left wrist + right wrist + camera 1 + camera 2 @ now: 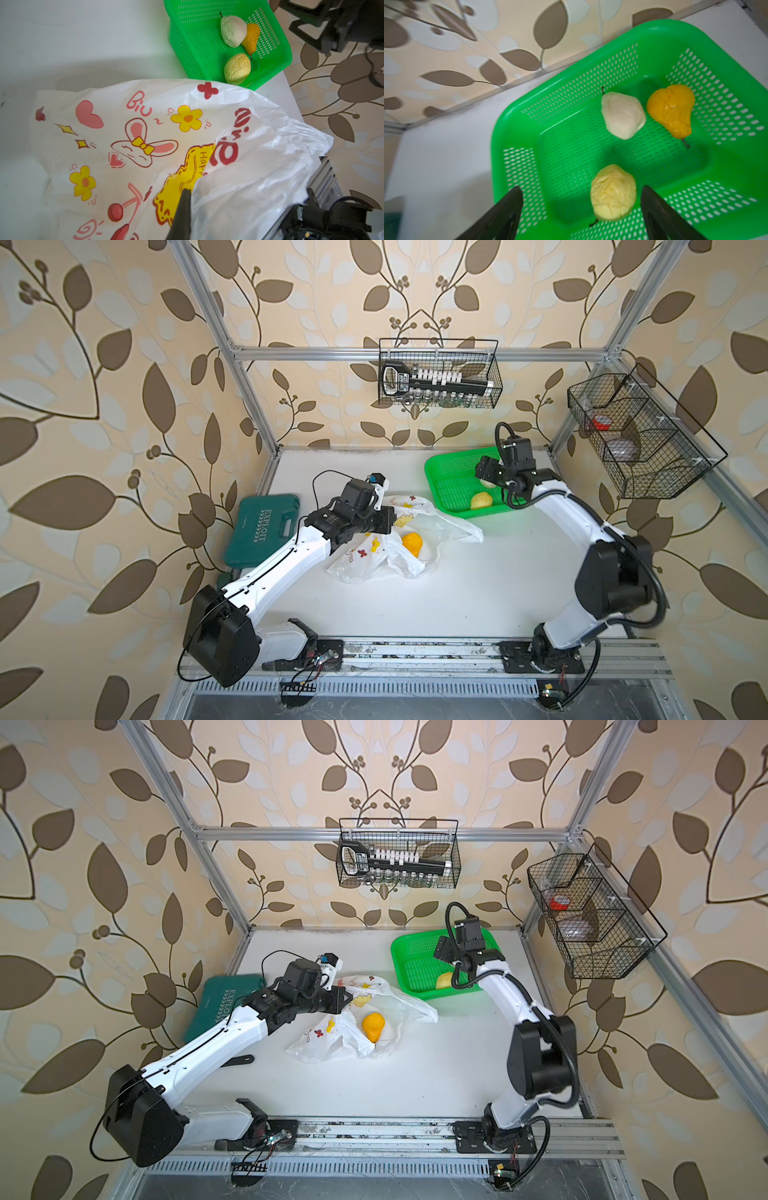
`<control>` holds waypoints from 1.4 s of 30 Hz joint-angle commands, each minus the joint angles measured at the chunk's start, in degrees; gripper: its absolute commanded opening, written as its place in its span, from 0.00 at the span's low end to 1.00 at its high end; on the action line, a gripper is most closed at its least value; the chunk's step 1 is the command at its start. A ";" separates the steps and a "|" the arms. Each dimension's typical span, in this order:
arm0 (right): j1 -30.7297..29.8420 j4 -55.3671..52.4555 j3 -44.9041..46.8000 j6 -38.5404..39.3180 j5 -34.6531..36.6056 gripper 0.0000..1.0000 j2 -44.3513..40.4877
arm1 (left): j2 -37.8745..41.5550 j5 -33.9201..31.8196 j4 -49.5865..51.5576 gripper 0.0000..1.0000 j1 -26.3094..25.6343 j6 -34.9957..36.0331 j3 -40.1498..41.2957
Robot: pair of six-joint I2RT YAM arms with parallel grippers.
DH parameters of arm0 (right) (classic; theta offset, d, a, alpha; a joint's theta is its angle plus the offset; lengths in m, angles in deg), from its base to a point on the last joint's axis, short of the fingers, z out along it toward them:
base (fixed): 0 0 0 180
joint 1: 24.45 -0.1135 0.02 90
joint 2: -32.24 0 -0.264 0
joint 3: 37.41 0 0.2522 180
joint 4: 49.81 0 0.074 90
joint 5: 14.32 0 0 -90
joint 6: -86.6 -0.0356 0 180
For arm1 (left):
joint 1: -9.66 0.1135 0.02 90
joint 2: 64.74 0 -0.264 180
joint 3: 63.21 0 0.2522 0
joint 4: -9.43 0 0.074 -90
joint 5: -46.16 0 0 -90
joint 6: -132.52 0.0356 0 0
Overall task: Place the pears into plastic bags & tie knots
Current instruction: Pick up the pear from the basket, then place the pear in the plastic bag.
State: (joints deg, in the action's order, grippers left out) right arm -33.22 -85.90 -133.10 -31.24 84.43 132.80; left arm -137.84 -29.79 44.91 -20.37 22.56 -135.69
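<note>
Pinching the plastic bag in my clamped left gripper, right gripper spread wide above the pale-yellow pear in the green basket.

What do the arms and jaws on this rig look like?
The left arm and right arm match: white shell links between bulky black joint housings. A thin black cable loops along the left; a thicker black hose runs along the right. The jaws are black and taper to narrow tips. No markings are legible.
</note>
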 commanded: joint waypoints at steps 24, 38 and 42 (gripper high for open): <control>2.96 -10.03 -24.77 9.70 5.93 0.80 29.85 | 0.68 1.45 -1.01 0.00 -0.12 -0.59 0.40; 0.77 0.43 2.32 3.29 -7.21 0.32 -3.58 | 0.33 0.99 -1.03 0.00 -0.10 -0.86 0.35; -8.11 1.54 14.29 -0.11 -11.23 0.32 -20.79 | 0.33 0.75 -0.84 0.00 -0.13 -0.75 0.27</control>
State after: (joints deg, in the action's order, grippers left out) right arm -35.39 -86.36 -124.75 -27.65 78.95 119.73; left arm -137.87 -29.29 44.84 -20.37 22.30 -135.69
